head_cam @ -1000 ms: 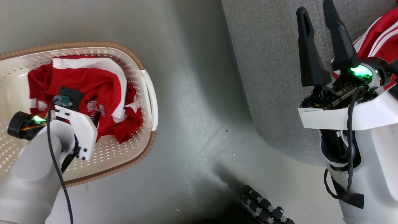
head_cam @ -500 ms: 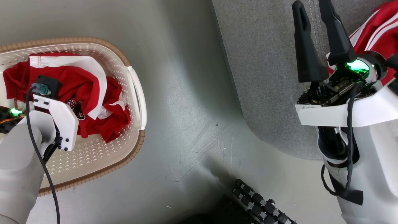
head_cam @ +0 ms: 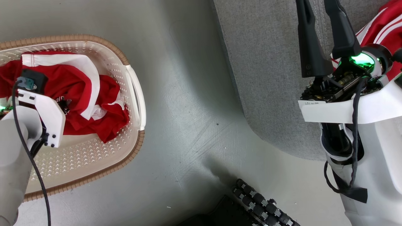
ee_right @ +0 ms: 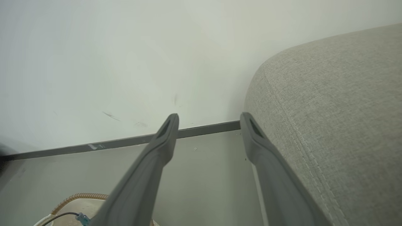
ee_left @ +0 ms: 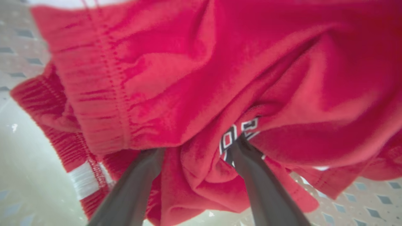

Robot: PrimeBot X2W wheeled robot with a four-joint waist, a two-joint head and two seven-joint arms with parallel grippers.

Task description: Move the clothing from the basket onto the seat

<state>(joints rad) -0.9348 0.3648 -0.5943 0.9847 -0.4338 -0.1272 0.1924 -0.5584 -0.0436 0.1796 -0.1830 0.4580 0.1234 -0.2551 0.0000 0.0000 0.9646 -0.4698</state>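
Observation:
Red clothing (head_cam: pixel 78 91) with white trim lies heaped in the cream basket (head_cam: pixel 81 157) at the left of the head view. My left arm reaches down into it. In the left wrist view my left gripper (ee_left: pixel 198 147) is open, its two fingers spread and pushed into the red fabric (ee_left: pixel 201 78). A fold with white-and-black lettering lies between them and the tips are buried. My right gripper (head_cam: pixel 317 9) stands open and empty over the grey seat (head_cam: pixel 270 78), also seen as my right gripper (ee_right: pixel 209 117) beside the seat (ee_right: pixel 339 110). Another red garment (head_cam: pixel 383 25) with white stripes lies on the seat.
Grey floor (head_cam: pixel 188 110) separates the basket from the seat's rounded corner. A dark ribbed part of my base (head_cam: pixel 263 204) shows at the bottom. A pale wall with a dark baseboard (ee_right: pixel 201 130) runs behind, and the basket's brown rim (ee_right: pixel 78 197) shows low in the right wrist view.
The head view has shifted, so the basket and seat sit further left. My left wrist has moved leftward over the clothing, deeper into the basket. Both grippers have stayed open.

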